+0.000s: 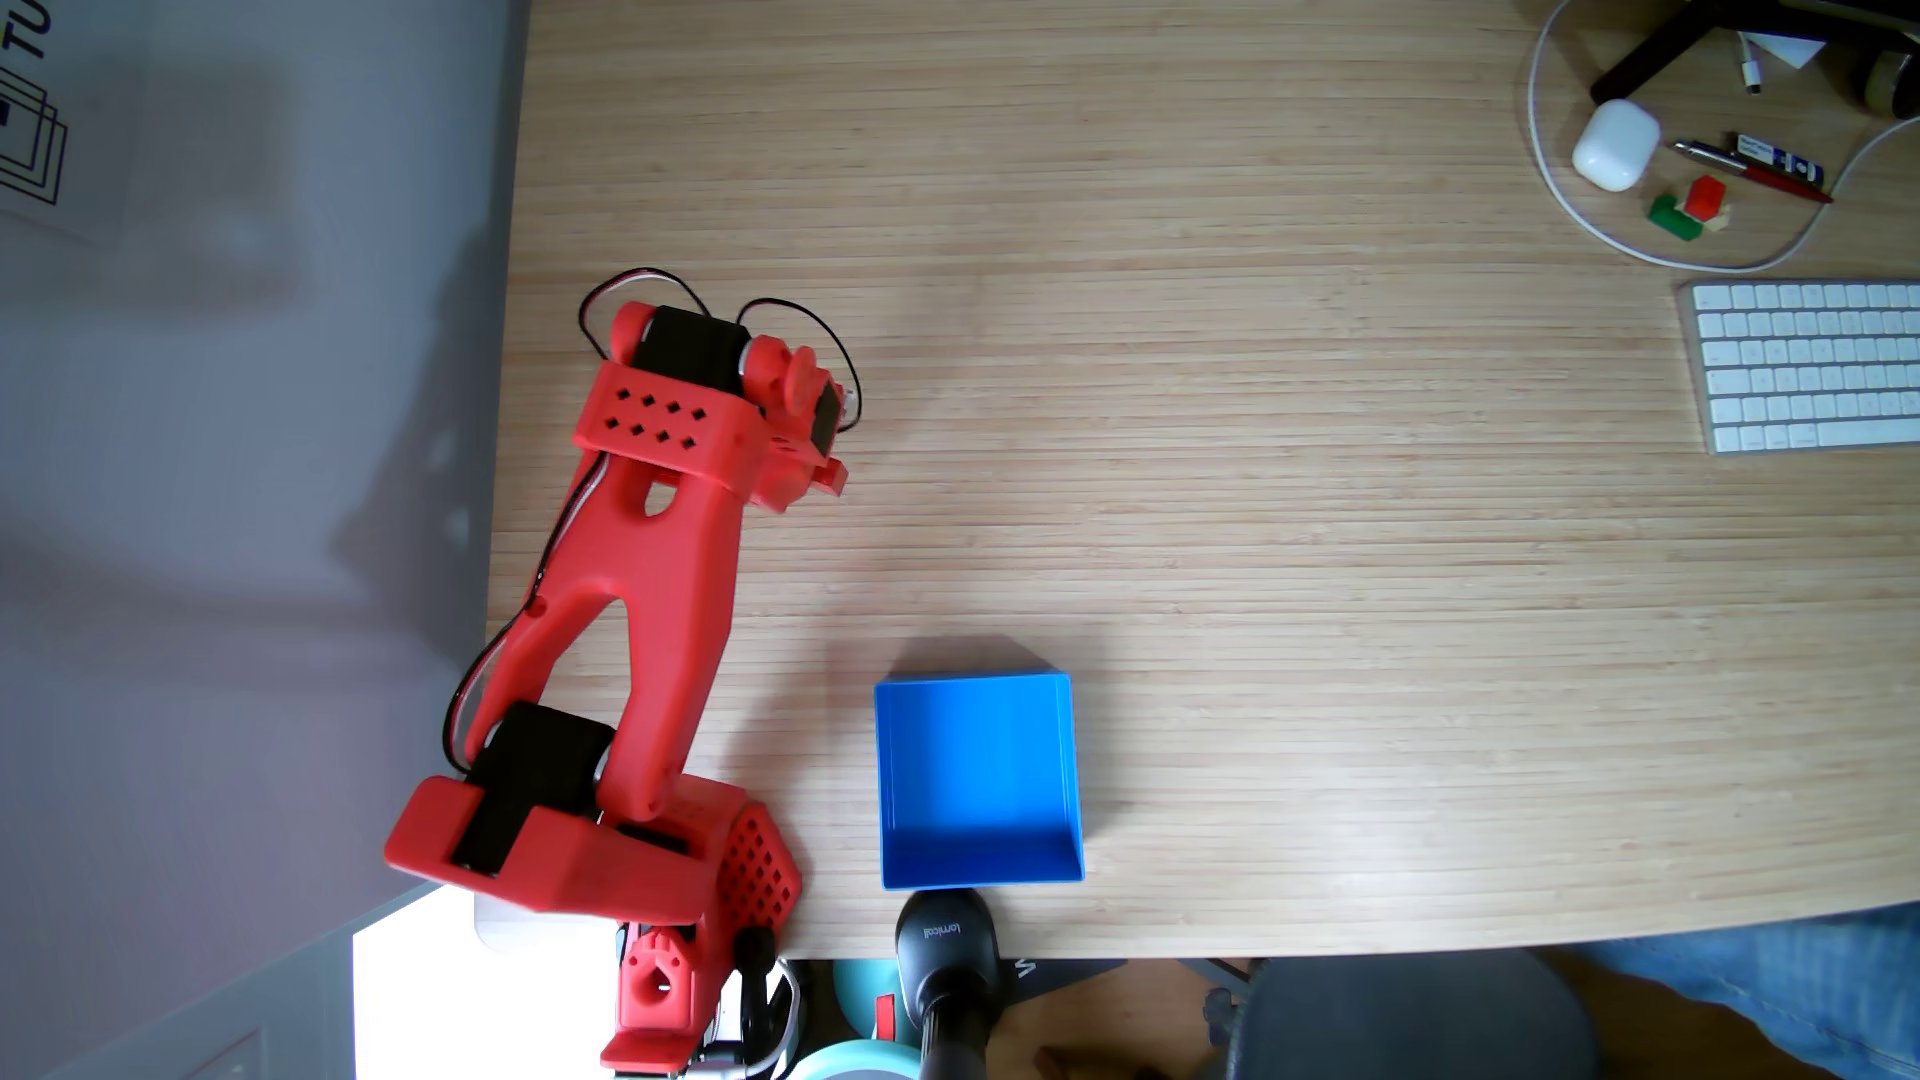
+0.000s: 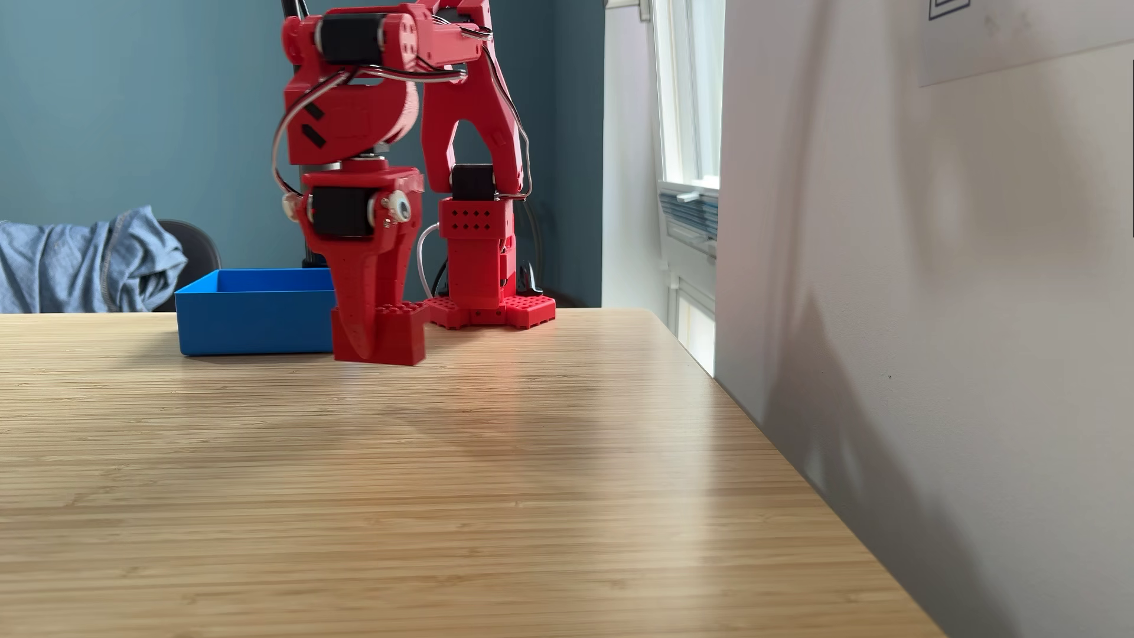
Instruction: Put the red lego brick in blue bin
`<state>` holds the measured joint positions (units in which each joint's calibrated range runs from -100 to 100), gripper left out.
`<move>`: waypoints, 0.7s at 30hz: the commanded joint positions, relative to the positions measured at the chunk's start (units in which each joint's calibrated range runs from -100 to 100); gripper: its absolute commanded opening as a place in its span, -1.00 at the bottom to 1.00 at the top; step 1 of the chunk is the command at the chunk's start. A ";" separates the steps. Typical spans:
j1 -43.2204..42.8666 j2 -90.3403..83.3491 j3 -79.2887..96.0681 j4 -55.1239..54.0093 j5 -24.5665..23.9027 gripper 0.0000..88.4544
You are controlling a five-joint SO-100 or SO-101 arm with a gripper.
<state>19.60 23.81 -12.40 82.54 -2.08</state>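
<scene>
While the red arm (image 1: 644,582) folds over the bamboo desk (image 1: 1247,519) in a fixed view from above, its wrist sits near 10 o'clock of the frame and hides whatever hangs beneath it. Toward 5 o'clock of the wrist stands the blue bin (image 1: 977,779), open-topped, its floor bare — nothing has been dropped in. Far off at 2 o'clock lie a white earbud case (image 1: 1616,143), a pen (image 1: 1756,171), a small red-and-green block pair (image 1: 1688,208) and a white keyboard (image 1: 1813,363); a black camera mount (image 1: 945,966) sits at the desk edge just past the bin.

From the low fixed view, the gripper (image 2: 380,343) points straight down with its jaws clamped on the red lego brick (image 2: 402,334), studs visible along the brick's top edge. The brick appears just off the desk — a shadow lies below it — though contact cannot be ruled out. At 9 o'clock of the gripper sits the bin, partly overlapped by it.

By my reading, the grasp is made; lifting, carrying over the bin wall and releasing remain.
</scene>
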 commanded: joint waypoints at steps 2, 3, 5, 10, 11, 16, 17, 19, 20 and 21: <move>5.54 -5.42 -1.75 3.33 1.27 -1.00; 6.41 -6.91 -1.12 3.42 1.61 -1.00; 8.14 -9.98 0.15 3.66 2.44 -1.00; 13.55 -17.02 3.24 4.15 4.64 -1.00; 14.63 -18.10 3.87 4.31 5.08 -1.00; 20.47 -22.82 7.41 4.88 7.28 -1.00; 21.55 -23.65 8.05 4.88 7.72 -1.00; 24.08 -25.06 9.13 4.88 8.64 -1.00; 25.37 -25.72 9.59 4.88 9.13 -1.00; 26.46 -26.22 9.95 4.88 9.57 -1.00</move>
<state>42.02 4.91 -2.45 86.80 6.03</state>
